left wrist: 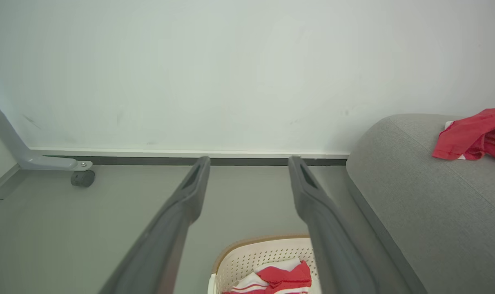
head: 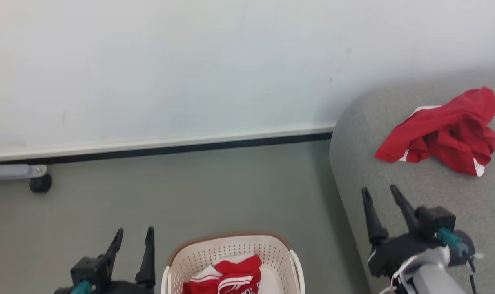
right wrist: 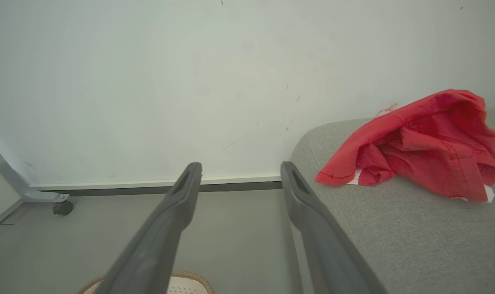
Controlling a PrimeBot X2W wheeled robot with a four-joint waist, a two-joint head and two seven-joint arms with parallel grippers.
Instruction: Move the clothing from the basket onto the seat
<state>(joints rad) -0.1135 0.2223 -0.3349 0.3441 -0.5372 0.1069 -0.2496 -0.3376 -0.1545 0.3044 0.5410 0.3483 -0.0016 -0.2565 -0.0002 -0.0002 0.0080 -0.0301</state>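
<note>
A plain red garment with white trim (head: 443,132) (left wrist: 476,134) (right wrist: 419,151) lies crumpled on the grey seat (head: 394,171) (left wrist: 427,196) (right wrist: 415,232) at the right. The cream basket (head: 231,251) (left wrist: 255,257) (right wrist: 190,283) stands on the floor at the bottom centre and holds a red garment with white stripes (head: 227,277) (left wrist: 280,277). My left gripper (head: 134,234) (left wrist: 249,163) is open and empty, left of the basket. My right gripper (head: 380,192) (right wrist: 239,169) is open and empty over the seat's near edge, short of the plain garment.
A pale wall with a white and dark skirting strip (head: 170,145) runs across the back. A grey metal leg with a black castor (head: 40,183) (left wrist: 83,178) (right wrist: 62,207) stands at the far left. Grey floor (head: 190,192) lies between the wall, basket and seat.
</note>
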